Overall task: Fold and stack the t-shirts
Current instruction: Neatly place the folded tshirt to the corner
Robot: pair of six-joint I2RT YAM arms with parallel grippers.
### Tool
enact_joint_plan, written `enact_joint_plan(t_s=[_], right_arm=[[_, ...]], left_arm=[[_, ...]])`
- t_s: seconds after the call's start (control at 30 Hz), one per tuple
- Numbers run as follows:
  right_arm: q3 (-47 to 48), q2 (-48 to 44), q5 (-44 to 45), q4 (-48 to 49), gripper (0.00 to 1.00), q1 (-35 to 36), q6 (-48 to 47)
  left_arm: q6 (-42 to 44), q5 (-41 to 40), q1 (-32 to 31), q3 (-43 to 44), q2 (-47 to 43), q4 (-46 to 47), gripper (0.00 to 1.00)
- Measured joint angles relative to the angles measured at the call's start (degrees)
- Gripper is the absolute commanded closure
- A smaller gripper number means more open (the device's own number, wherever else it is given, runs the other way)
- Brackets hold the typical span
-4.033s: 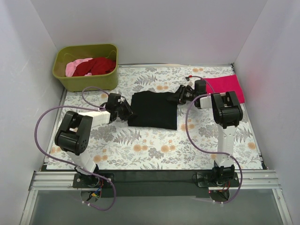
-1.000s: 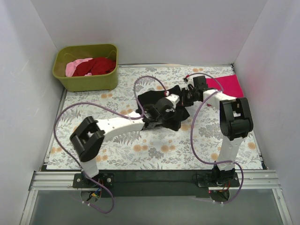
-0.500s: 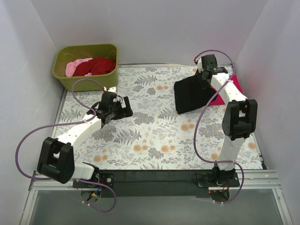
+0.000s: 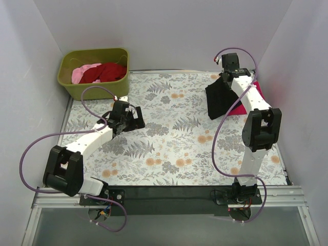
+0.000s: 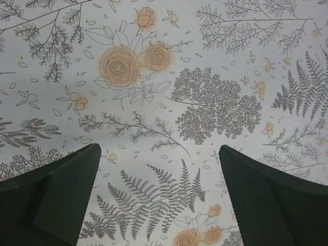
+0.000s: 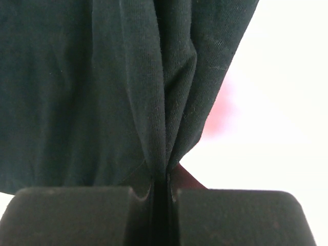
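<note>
The folded black t-shirt (image 4: 219,100) hangs lifted off the cloth at the back right, pinched by my right gripper (image 4: 228,77), which is shut on its upper edge. In the right wrist view the black fabric (image 6: 102,77) bunches between the shut jaws of the right gripper (image 6: 166,197). Behind and under it lies the magenta-pink t-shirt (image 4: 258,90), mostly hidden. My left gripper (image 4: 134,119) hovers low over the cloth at the left, open, with only floral cloth showing between the left gripper's fingers (image 5: 161,189). The dark red t-shirt (image 4: 107,72) and pale pink t-shirt (image 4: 82,73) lie in the tub.
The olive-green tub (image 4: 94,88) stands at the back left corner. The floral table cloth (image 4: 174,148) covers the table. White walls close in on the left, back and right, and the right arm reaches close to the right wall.
The left gripper has let go of the black shirt and drawn back to the left. The right gripper has lifted the shirt and carried it right, over the magenta-pink one.
</note>
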Motion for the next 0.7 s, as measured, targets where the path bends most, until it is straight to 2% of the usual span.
enact_joint_plan(t_s=[0.7], right_arm=[[2.29,4.42,9.6,8.15,0.99,-3.26,-6.82]], left_arm=[[0.35,-1.75,0.0,0.02,1.95,0.15,0.07]])
